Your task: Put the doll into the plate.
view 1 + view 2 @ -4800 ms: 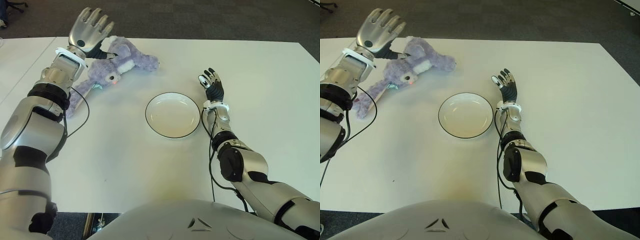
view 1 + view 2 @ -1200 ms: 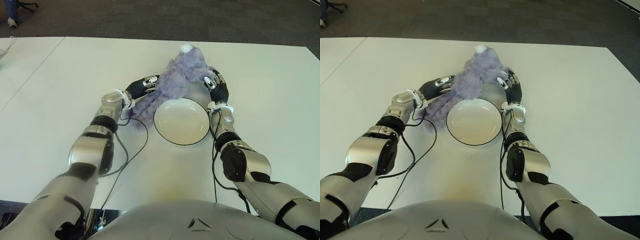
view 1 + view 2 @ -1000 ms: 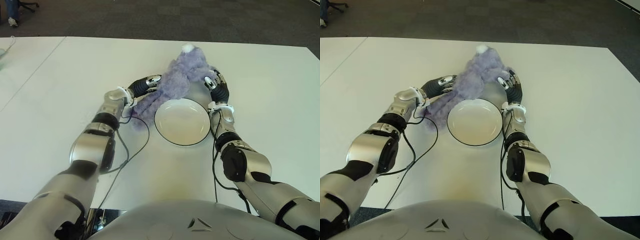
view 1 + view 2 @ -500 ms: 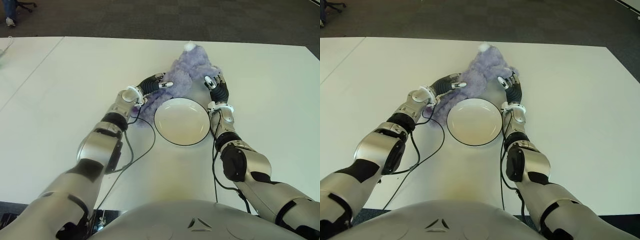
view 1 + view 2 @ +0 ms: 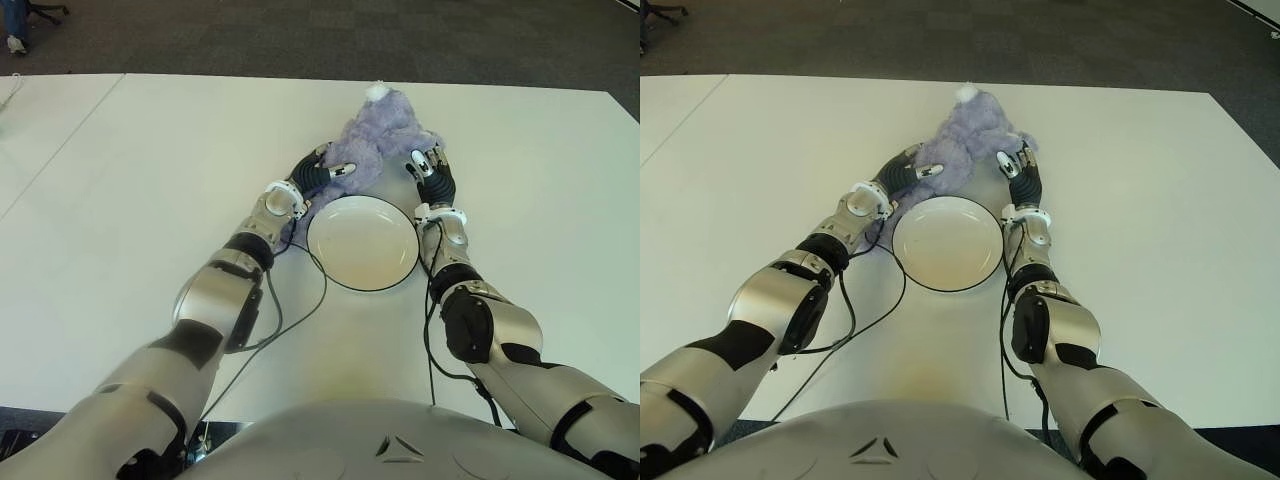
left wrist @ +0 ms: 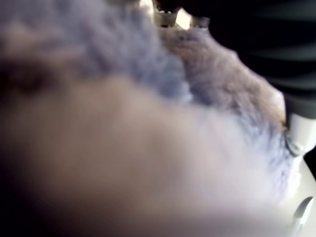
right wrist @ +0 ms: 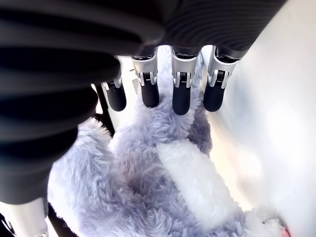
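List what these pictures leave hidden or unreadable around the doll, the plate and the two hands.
- Left wrist view: blurred fur of the doll fills it, so the left hand's grip is unreadable.
- Eye views: whether the right hand presses the doll is not settled; the wrist view shows fingertips at the fur.
- Eye views: the doll's underside beyond the plate is hidden; table contact is unclear.

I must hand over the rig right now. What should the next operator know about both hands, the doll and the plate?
Left hand: pressed against the doll's left side, fingers open against the fur.
Right hand: at the doll's right side, fingers extended, touching the fur, not gripping.
Doll: lies on the table just beyond the plate, between both hands.
Done: doll brought up to the plate's far rim.
Left: lift or slide the doll into the plate; it holds nothing yet.
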{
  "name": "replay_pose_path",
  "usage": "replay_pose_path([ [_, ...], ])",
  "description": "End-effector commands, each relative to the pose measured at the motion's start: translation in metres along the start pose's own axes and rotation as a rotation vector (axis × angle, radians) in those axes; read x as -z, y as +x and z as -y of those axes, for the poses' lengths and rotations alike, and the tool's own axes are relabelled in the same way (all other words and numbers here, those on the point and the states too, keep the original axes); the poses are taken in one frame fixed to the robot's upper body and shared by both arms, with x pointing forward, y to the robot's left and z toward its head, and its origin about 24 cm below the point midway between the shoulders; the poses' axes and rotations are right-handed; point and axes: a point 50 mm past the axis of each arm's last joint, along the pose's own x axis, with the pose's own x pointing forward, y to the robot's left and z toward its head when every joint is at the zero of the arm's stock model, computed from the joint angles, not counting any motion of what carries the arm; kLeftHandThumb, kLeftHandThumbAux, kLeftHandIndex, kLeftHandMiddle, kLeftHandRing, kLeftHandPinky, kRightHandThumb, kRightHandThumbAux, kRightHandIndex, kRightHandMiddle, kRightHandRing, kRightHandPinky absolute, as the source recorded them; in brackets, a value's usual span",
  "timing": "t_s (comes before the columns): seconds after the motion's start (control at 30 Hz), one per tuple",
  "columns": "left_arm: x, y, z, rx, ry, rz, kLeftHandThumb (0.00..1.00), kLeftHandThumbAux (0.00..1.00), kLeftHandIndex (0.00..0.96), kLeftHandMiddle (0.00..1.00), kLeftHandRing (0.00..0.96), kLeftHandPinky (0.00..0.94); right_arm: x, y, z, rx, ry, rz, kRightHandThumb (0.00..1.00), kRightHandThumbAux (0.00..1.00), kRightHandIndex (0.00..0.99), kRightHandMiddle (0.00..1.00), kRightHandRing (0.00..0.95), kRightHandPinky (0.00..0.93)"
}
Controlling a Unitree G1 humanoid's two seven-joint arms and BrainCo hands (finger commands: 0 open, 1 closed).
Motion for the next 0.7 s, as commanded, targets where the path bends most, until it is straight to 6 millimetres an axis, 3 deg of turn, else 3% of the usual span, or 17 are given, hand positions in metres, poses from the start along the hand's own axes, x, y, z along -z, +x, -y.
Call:
replay_pose_path([
  [0.03, 0.007, 0.001, 0.02, -0.004, -0.064, -0.064, 0.066, 0.49, 0.0, 0.0, 0.0, 0.006, 0.062, -0.03, -0.008, 0.076, 0.106, -0.286, 0.069, 0.665, 0.142, 0.207, 0.244, 0.297],
  [0.23, -0.002, 0.006, 0.018, -0.089, -0.137, -0.076, 0.076, 0.53, 0.0, 0.0, 0.0, 0.03, 0.048, -0.016, -0.017, 0.082, 0.067, -0.26, 0.083, 0.656, 0.212, 0.279, 0.322, 0.351],
  [0.47, -0.018, 0.012, 0.008, -0.181, -0.243, -0.055, 0.067, 0.579, 0.0, 0.0, 0.0, 0.047, 0.036, -0.007, -0.023, 0.068, -0.049, -0.239, 0.056, 0.642, 0.223, 0.277, 0.339, 0.353],
  [0.7, -0.016, 0.012, 0.002, -0.215, -0.284, -0.078, 0.048, 0.609, 0.0, 0.0, 0.0, 0.019, 0.026, 0.001, -0.029, 0.059, -0.104, -0.216, 0.056, 0.67, 0.227, 0.284, 0.342, 0.338],
])
